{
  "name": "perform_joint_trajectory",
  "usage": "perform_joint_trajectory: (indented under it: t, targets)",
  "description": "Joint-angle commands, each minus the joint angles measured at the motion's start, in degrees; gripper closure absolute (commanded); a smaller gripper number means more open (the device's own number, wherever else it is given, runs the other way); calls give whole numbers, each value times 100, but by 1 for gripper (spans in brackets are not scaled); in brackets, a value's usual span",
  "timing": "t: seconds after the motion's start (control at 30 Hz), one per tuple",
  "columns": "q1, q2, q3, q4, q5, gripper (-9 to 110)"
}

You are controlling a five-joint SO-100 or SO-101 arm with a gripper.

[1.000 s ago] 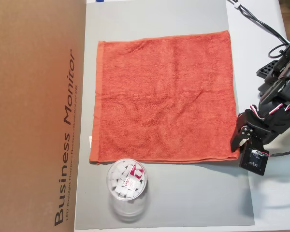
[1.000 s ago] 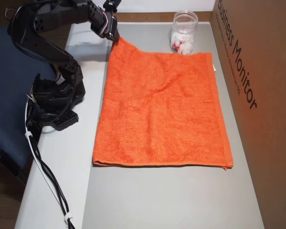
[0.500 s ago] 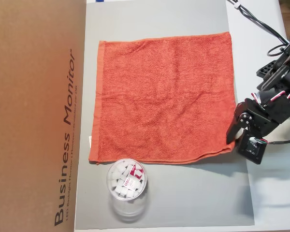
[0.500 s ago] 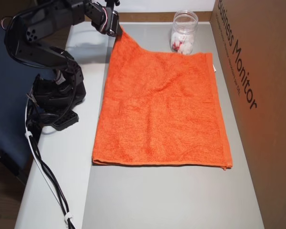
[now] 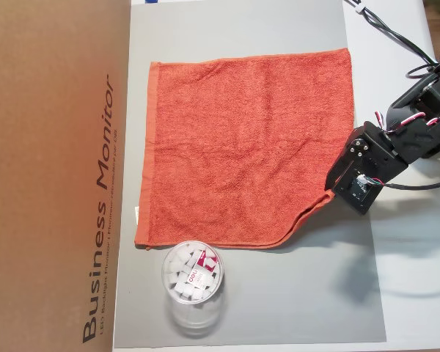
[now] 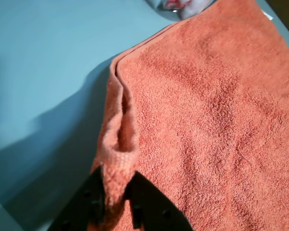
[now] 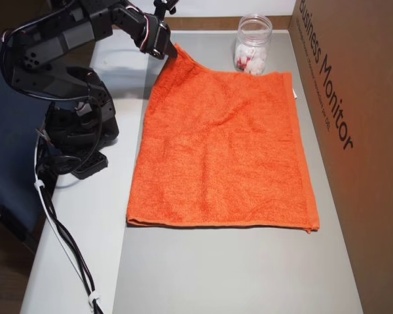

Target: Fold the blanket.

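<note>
In an overhead view the gripper (image 5: 331, 192) pinches the towel (image 5: 249, 143) corner farthest from the cardboard box (image 5: 55, 176). The wrist view shows a bunched fold clamped; it may slip. In another overhead view the cup (image 7: 253, 44) sits close; dragging could topple it

Looks like an office or home desk used as a hobby robotics bench — prob not a real lab. White table (image 7: 72, 261) w/ a grey mat (image 5: 293, 308) laid on top, a brown cardboard box (image 5: 51, 176) printed "Business Monitor", zip-tied cables (image 7: 65, 242) trailing off the edge, a dark blue chair seat (image 7: 6, 163) alongside.
</note>
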Motion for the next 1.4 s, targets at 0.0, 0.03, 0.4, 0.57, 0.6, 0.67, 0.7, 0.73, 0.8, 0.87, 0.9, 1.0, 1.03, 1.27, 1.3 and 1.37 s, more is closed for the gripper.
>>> perform_joint_trajectory:
  t: [0.0,0.03,0.4,0.57,0.6,0.67,0.7,0.73,0.8,0.87,0.9,1.0,1.03,1.27,1.3,1.37]
  targets:
    - [176,141,-387,-62,18,102]
    - [237,141,-413,-53,18,102]
    - [1151,141,-949,9,18,102]
    - [1547,141,-1195,9,18,102]
    - [1626,141,-1239,0,18,102]
    - [1811,141,-1336,-35,18,102]
    - [1907,141,-1389,-35,18,102]
    - [1995,141,-1441,-35,18,102]
    - [2188,141,-1521,-35,18,102]
    - [2417,141,-1626,-35,18,102]
    - [2505,141,-1670,-26,18,102]
    - [2795,141,-1819,0,26,102]
    - [2874,141,-1872,0,26,102]
    - [3331,62,-2224,9,431,102]
    - [3419,53,-2259,9,448,102]
    - [3560,53,-2285,-53,457,102]
